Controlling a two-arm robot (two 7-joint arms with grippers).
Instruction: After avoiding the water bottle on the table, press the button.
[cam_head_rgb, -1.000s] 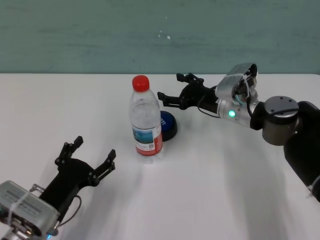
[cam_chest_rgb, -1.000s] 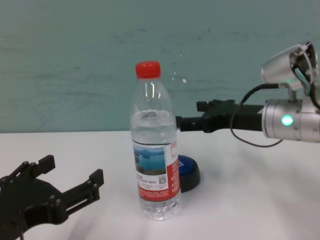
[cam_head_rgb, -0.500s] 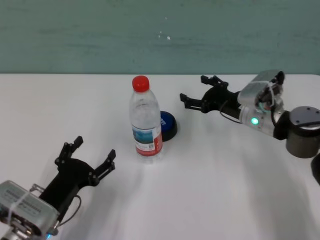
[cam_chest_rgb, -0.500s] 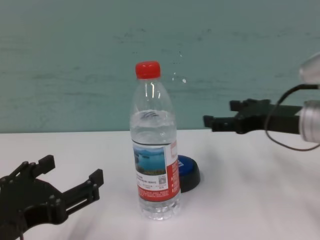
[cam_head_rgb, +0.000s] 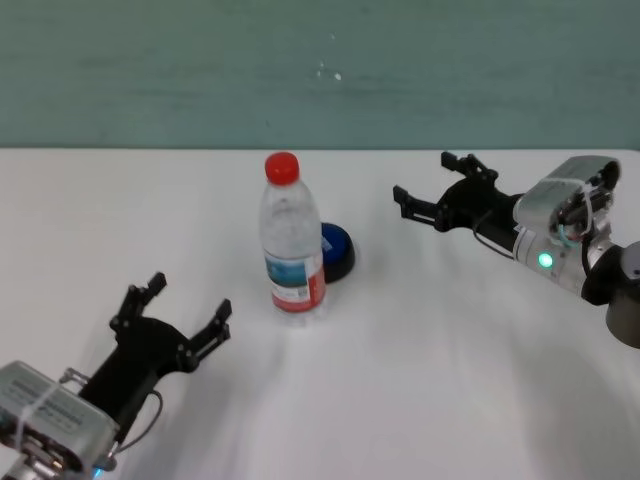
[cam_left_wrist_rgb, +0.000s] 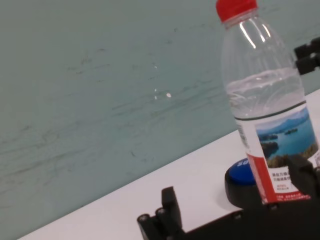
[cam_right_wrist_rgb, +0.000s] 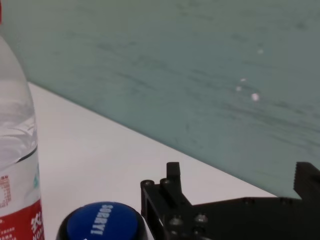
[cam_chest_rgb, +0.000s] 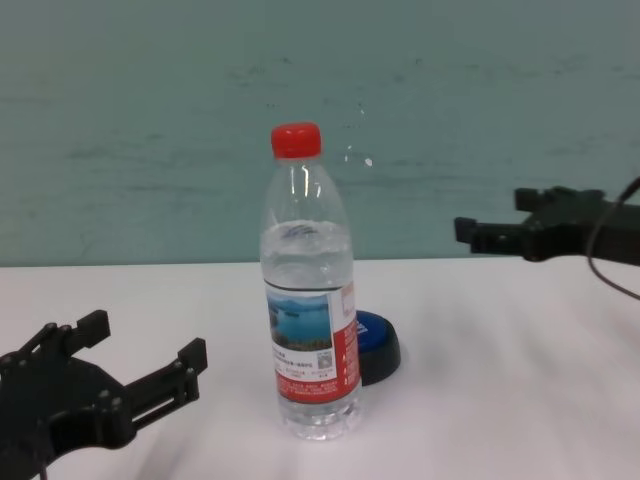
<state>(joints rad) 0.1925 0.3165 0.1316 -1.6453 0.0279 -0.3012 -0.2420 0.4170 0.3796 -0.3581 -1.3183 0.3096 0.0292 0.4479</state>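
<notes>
The squat, rigid button (cam_head_rgb: 336, 252) mid-table wants a downward push on its blue dome, while the tall, tippy water bottle (cam_head_rgb: 290, 240) stands just off its near-left side; the right gripper (cam_head_rgb: 431, 190) hangs spread toward the far-right edge, and the left gripper (cam_head_rgb: 172, 316) sits spread near the near-left corner.

A bare robot test bench in a lab-like room
A plain white table (cam_head_rgb: 420, 400) meets a scuffed teal wall (cam_head_rgb: 320, 70); only a water bottle (cam_head_rgb: 290, 245), a blue button (cam_head_rgb: 338, 250) and two black grippers occupy it
</notes>
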